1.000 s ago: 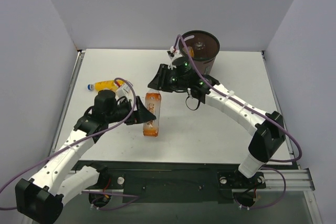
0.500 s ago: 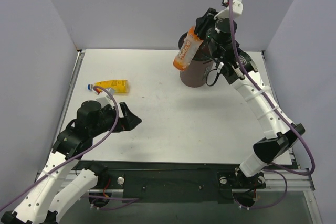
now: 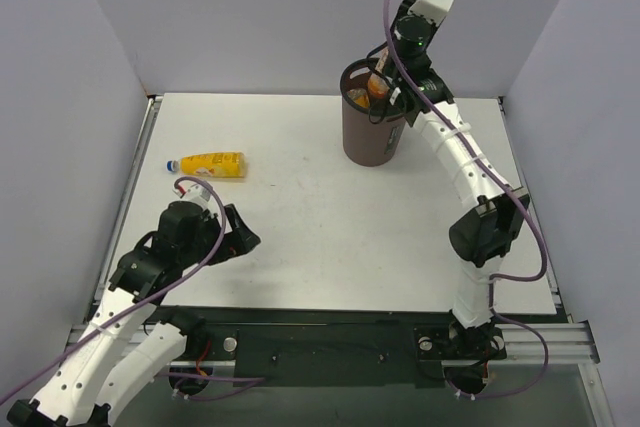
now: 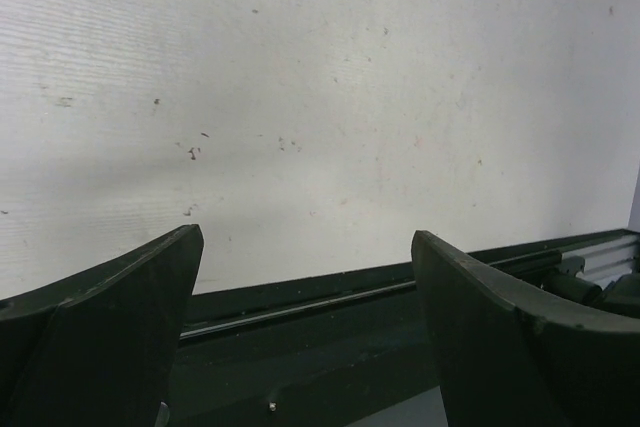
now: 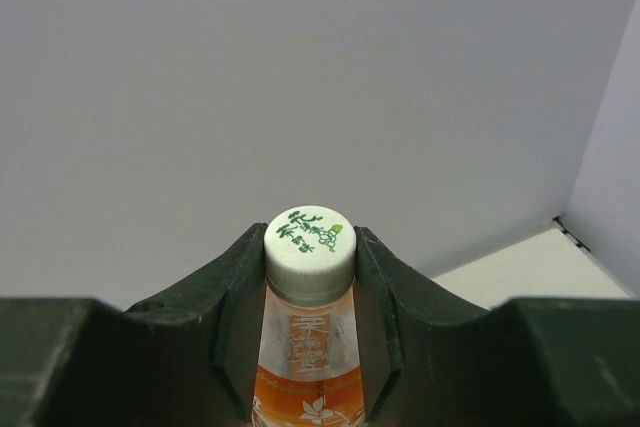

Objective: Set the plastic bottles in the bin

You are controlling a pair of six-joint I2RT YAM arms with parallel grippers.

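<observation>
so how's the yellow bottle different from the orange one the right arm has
The yellow bottle lies on its side on the table, free; the orange bottle is clamped in the right gripper over the bin. The yellow one's cap is blue, the orange one's white. Both are small capped bottles.

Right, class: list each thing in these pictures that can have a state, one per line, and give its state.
orange bottle: capped, held near its cap between the right jaws, at the bin's mouth
yellow bottle: capped, lying on its side on the table, not held
bin: upright, open at the top
left jaws: open, empty, low over the table
right jaws: shut on the orange bottle
</observation>
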